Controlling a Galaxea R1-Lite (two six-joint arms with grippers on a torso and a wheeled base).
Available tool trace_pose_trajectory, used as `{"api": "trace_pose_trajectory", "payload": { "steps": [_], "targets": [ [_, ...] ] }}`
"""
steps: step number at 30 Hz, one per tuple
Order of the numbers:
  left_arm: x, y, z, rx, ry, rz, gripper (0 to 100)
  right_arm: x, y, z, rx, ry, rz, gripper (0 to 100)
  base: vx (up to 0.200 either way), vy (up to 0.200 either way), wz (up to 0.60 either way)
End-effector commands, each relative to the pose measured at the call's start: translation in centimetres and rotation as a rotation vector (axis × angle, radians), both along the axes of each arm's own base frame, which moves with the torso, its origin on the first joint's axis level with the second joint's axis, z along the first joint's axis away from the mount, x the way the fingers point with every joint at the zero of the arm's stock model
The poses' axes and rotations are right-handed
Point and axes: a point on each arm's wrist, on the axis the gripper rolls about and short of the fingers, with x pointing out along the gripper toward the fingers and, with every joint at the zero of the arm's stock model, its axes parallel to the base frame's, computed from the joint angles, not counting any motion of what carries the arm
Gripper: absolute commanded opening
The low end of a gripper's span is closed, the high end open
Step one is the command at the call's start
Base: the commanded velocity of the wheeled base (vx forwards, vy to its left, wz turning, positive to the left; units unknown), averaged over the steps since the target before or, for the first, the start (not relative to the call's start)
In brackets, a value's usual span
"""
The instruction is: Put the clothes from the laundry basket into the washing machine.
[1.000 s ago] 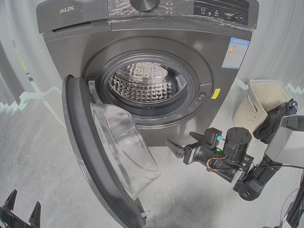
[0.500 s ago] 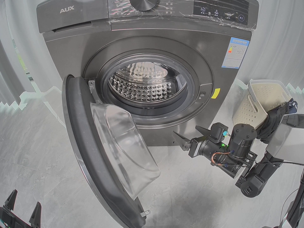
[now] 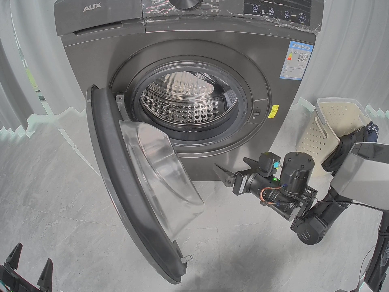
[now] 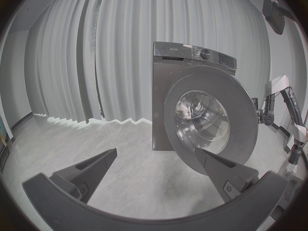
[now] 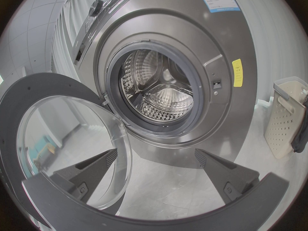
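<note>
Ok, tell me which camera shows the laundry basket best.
The head view: most of the laundry basket shows, right of the washing machine, dark clothes over its rim. The right wrist view catches it side-on, the clothes cut off. The left wrist view faces the machine's open door.

Bright, even light; glare on drum (image 3: 184, 90); fisheye-bent edges

White pleated curtains (image 3: 352, 37) form the backdrop; below the curtains spreads a grey marbled floor (image 3: 52, 191), softly and evenly lit.
</note>
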Motion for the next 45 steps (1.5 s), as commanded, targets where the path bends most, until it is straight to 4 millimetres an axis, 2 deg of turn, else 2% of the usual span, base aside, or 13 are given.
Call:
{"api": "trace_pose_trajectory", "payload": {
  "steps": [1, 4, 5, 6, 11, 20, 23, 29, 31, 41, 45],
  "targets": [
    [0.0, 0.0, -0.4, 0.0, -0.003, 0.0, 100, 0.9, 2.5, -2.5, -0.022, 0.03, 0.042, 100, 0.0, 0.0, 0.0],
    [0.0, 0.0, -0.4, -0.002, -0.003, 0.0, 100, 0.4, 4.4, -3.6, -0.028, 0.037, 0.088, 100, 0.0, 0.0, 0.0],
    [0.0, 0.0, -0.4, -0.002, -0.003, 0.0, 100, 0.4, 4.4, -3.6, -0.028, 0.037, 0.088, 100, 0.0, 0.0, 0.0],
    [0.0, 0.0, -0.4, -0.003, -0.003, 0.0, 100, -0.2, 5.6, -4.8, -0.041, 0.054, 0.121, 100, 0.0, 0.0, 0.0],
    [0.0, 0.0, -0.4, -0.003, -0.003, 0.0, 100, -1.3, 7.2, -4.8, -0.031, 0.04, 0.171, 100, 0.0, 0.0, 0.0],
    [0.0, 0.0, -0.4, -0.002, -0.003, 0.0, 100, 0.7, 5.9, -2.9, -0.004, 0.003, 0.12, 100, 0.0, 0.0, 0.0],
    [0.0, 0.0, -0.4, -0.002, -0.003, 0.0, 100, 1.0, 6.0, -2.7, -0.008, 0.006, 0.122, 100, -0.133, 0.0, 0.0],
    [0.0, 0.0, -0.4, -0.002, -0.003, 0.0, 100, 1.4, 7.4, -2.1, 0.013, -0.024, 0.148, 100, -0.133, 0.0, 0.0],
    [0.0, 0.0, -0.4, -0.002, -0.003, 0.0, 100, 1.5, 8.1, -2.5, 0.008, -0.018, 0.157, 100, 0.0, 0.0, 0.0],
    [0.0, 0.0, -0.4, -0.002, -0.003, 0.002, 100, 2.5, 9.1, -2.5, 0.002, -0.013, 0.159, 100, -0.06, 0.0, 0.0],
    [0.0, 0.0, -0.4, -0.002, -0.003, 0.002, 100, 2.8, 9.8, -3.6, -0.016, 0.008, 0.166, 100, 0.0, 0.0, 0.0]
  ]
}}
